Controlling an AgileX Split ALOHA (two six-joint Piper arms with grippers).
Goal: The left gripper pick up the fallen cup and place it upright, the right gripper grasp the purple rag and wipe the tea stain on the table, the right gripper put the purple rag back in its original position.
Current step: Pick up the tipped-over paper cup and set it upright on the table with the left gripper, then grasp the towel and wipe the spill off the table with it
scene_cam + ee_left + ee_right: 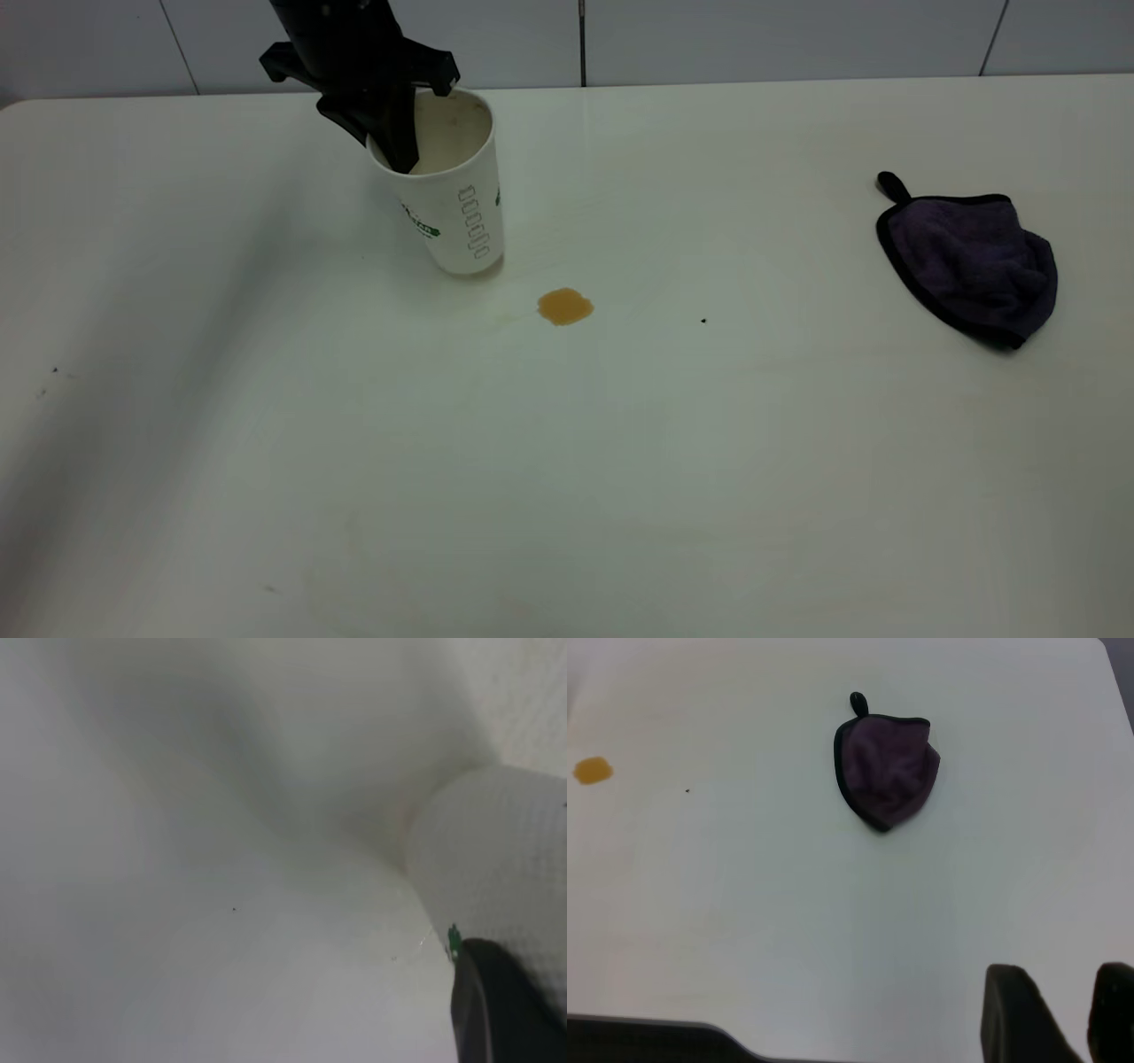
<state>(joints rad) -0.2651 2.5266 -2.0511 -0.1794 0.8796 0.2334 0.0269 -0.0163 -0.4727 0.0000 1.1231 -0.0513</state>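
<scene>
The white cup (461, 213) with green lettering stands near the back left of the table (567, 487), leaning slightly, its base on or just above the surface. My left gripper (394, 151) is shut on its rim, one dark finger inside the cup. The left wrist view shows the ribbed cup wall (496, 850) against one finger (496, 1010). The amber tea stain (565, 307) lies just in front of the cup, to its right. The purple rag (974, 261) lies crumpled at the right. My right gripper (1072, 1019) hovers away from the rag (888, 771), fingers slightly apart and empty.
A tiny black speck (703, 321) sits between the stain and the rag. A grey tiled wall (709, 35) runs behind the table's back edge. In the right wrist view the stain (593, 771) lies far off to one side of the rag.
</scene>
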